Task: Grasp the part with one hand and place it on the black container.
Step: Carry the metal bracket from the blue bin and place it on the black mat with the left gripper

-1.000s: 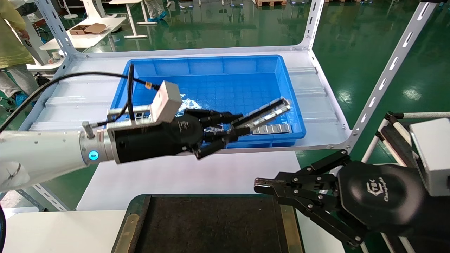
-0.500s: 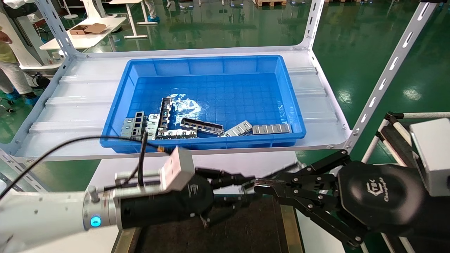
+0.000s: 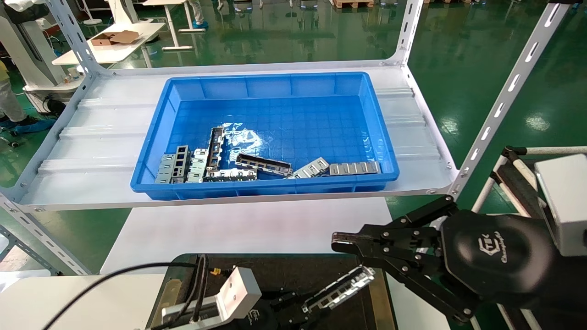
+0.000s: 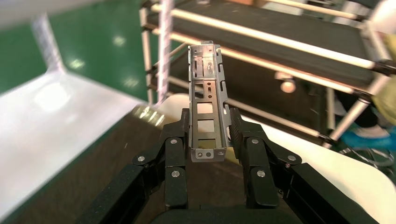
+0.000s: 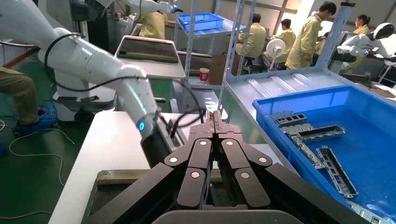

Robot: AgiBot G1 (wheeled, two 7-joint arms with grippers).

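Part: light-grey channel strip (image 4: 207, 108) clamped near one end between the left gripper's fingers, its free end slanting out over the black container (image 3: 284, 270).
Left gripper (image 3: 300, 309): low over the container, arm mostly cut off by the frame edge.
Contact: the strip is held clear of the tray.
Right gripper (image 3: 341, 243): parked beside the container, fingers pressed together, holding nothing.
Blue bin (image 3: 275, 82): on the shelf behind, more metal pieces inside.

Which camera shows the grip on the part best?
The left wrist view: the left gripper clamps the part at its near end. The head view shows it over the black container; the right wrist view hides it.
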